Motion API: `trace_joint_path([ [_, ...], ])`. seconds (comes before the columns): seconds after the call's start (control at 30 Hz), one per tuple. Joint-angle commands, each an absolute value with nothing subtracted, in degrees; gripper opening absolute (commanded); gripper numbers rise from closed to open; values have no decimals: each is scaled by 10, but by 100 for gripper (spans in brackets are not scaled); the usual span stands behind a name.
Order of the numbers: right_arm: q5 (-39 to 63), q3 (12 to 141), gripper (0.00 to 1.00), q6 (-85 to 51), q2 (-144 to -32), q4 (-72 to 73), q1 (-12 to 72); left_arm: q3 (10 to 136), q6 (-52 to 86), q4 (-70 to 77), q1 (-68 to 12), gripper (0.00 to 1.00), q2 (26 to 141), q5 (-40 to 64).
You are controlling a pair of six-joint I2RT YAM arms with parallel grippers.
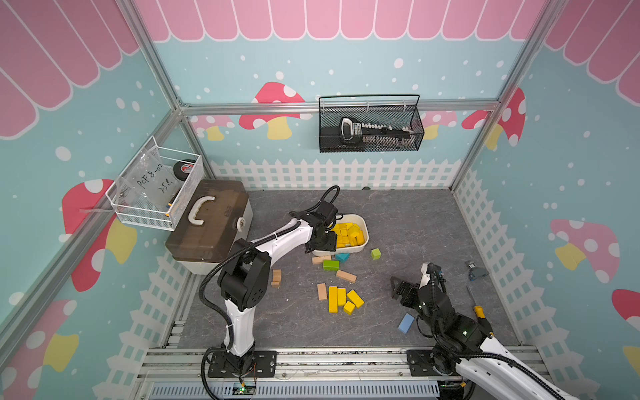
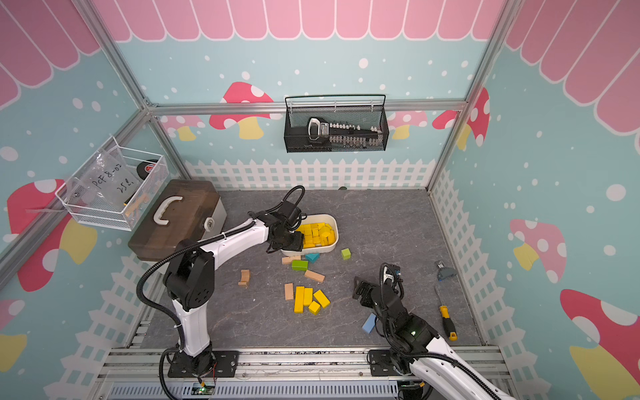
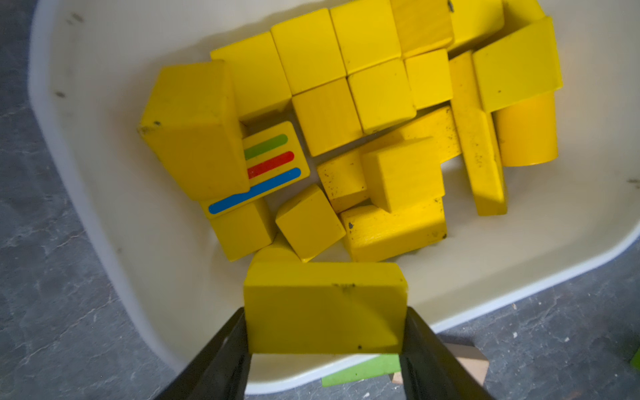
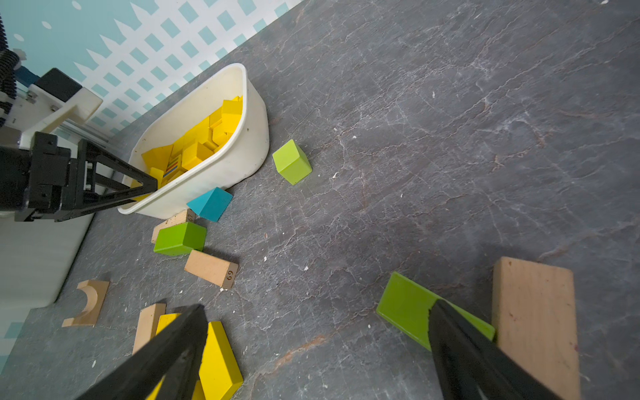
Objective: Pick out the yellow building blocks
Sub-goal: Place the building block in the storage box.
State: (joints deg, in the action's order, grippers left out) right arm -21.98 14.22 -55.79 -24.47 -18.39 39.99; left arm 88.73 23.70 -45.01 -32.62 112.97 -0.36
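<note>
Centre-left in both top views, the left jaws open around a yellow brick [image 3: 323, 308] over the white tub [image 1: 356, 247] at its lower-left rim. Piled yellow blocks [image 1: 349, 233] fill the tub. Four loose yellow blocks [image 1: 333, 299] lie below centre. Bare worktop [image 1: 433, 225] stretches rightward. Lower right, the right jaws gape empty.

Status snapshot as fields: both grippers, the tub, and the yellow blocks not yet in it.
left gripper: opening around a yellow brick, over the white tub
right gripper: open, empty, above the table
in tub: yellow blocks, including a striped block
left on table: four yellow blocks, clustered
also on table: green blocks, a teal block, a blue block, tan blocks
</note>
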Motion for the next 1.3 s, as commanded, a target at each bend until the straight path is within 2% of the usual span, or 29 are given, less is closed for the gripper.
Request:
trace_joint_path([
  [0.0,-217,150,99,-563,-244,-176,395,878,236,-457,-324,73,1112,-7],
  [0.13,-215,149,99,-564,-241,-175,394,875,236,-457,-324,76,1106,-10],
  [0.4,-210,148,99,-564,-239,-177,390,865,240,-450,-325,75,1075,4],
  [0.67,-196,166,99,-546,-265,-172,388,794,230,-415,-325,75,943,74],
  [0.83,-173,198,99,-519,-340,-145,387,705,214,-418,-325,76,788,95],
  [1.03,-96,238,98,-471,-490,-74,389,614,210,-477,-323,80,616,92],
  [1.1,-59,257,95,-460,-542,-56,398,586,232,-501,-323,81,566,78],
  [1.27,-12,328,92,-436,-628,-110,440,558,246,-549,-324,85,466,76],
])
